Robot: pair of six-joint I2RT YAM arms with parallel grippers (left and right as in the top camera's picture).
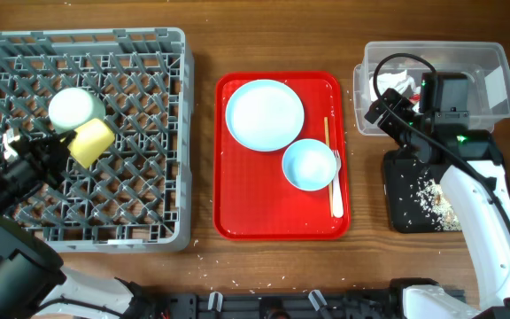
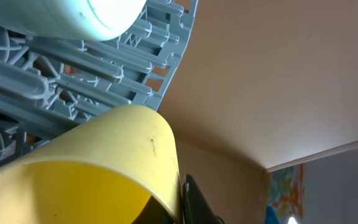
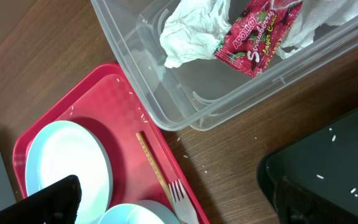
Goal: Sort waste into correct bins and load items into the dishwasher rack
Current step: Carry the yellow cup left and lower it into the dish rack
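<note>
the yellow cup (image 1: 91, 140) hangs tilted over the left half of the grey dishwasher rack (image 1: 149, 177), mouth turned toward the left gripper (image 1: 63, 146), which is clamped tight on its rim. in the left wrist view the cup fills the lower frame, with a dark fingertip (image 2: 194, 202) pressed against its outer wall. just beyond it a pale bowl (image 1: 75, 106) sits among the rack's pegs.

the rack takes the left end of the brown wooden tabletop (image 1: 202, 35). a red tray (image 1: 237, 213) lies at the middle, carrying a round white plate (image 1: 265, 114), a second pale bowl (image 1: 309, 164), wooden chopsticks (image 1: 327, 142) and a white fork (image 1: 336, 190) along its right edge.

at the far right corner stands the clear tub (image 1: 494, 80), with a crumpled napkin (image 3: 191, 31) and a red sachet wrapper (image 3: 257, 37) inside. nearer along the right edge is the black tray (image 1: 405, 204), sprinkled with rice crumbs (image 1: 432, 195); a few grains dot the wood.

the right gripper (image 1: 385, 111) hovers over the tub's near left corner, jaws spread wide and holding nothing.

the left wrist view also shows a tan wall and a colourful poster (image 2: 284, 193) on a wall.
</note>
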